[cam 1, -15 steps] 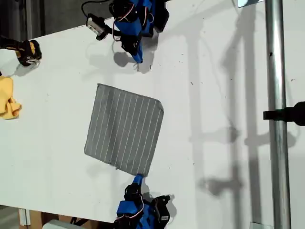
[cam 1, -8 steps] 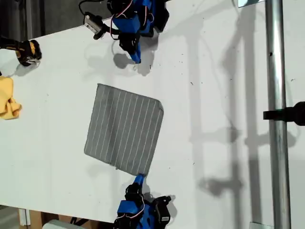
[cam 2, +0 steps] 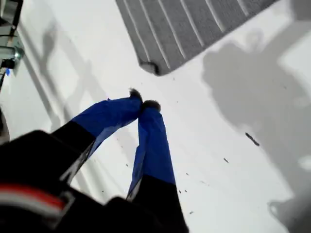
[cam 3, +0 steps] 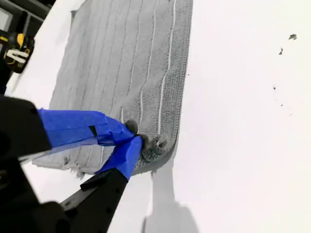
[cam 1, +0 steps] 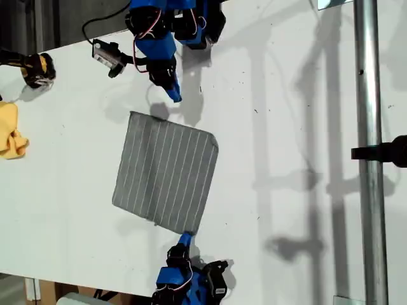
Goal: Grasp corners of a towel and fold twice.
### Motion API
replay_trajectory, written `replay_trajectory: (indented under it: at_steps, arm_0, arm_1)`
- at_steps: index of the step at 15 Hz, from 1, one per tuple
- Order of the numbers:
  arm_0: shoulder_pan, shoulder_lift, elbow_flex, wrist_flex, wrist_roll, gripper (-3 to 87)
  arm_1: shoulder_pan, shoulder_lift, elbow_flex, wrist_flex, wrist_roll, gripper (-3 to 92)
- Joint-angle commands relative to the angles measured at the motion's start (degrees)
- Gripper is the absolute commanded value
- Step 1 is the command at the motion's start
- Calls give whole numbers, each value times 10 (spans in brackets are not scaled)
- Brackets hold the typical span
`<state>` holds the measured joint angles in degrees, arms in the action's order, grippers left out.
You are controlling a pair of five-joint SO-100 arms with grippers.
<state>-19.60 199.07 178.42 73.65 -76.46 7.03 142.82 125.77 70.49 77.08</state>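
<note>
While the towel [cam 1: 166, 173] lies flat near the middle of the white table [cam 1: 286, 127] in the exterior view, one blue arm reaches in from the table's top edge with its tip just off the cloth's top border, and the other sits at the bottom edge with its tip touching the bottom corner [cam 1: 188, 232] toward that view's right; a yellow cloth [cam 1: 11, 130] rests far off at the view's left edge. Through the first wrist view, my first gripper [cam 2: 142, 104] has its jaws pinched together on nothing, hovering over bare table, with a towel corner [cam 2: 151, 68] just ahead of the tips (so this is the arm at the top edge). Through the second wrist view, my second gripper [cam 3: 136, 137] is clamped on the towel's near corner [cam 3: 154, 145], the stripes running away from it. I judge my first gripper must open and advance to its corner.
</note>
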Motion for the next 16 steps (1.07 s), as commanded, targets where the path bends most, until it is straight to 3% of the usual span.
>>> replay_trajectory:
  at_steps: [1, 8, 16]
  arm_0:
    - [-4, 0, 3, -9, -7, -15]
    - [-6, 0, 3, -8, -8, -15]
    - [-8, 0, 3, -9, -6, -15]
  arm_1:
    - [-17, -112, -144, 7, -35, -2]
    - [-69, -392, -446, 69, -83, -2]
    - [-105, -470, -519, 64, -83, -2]
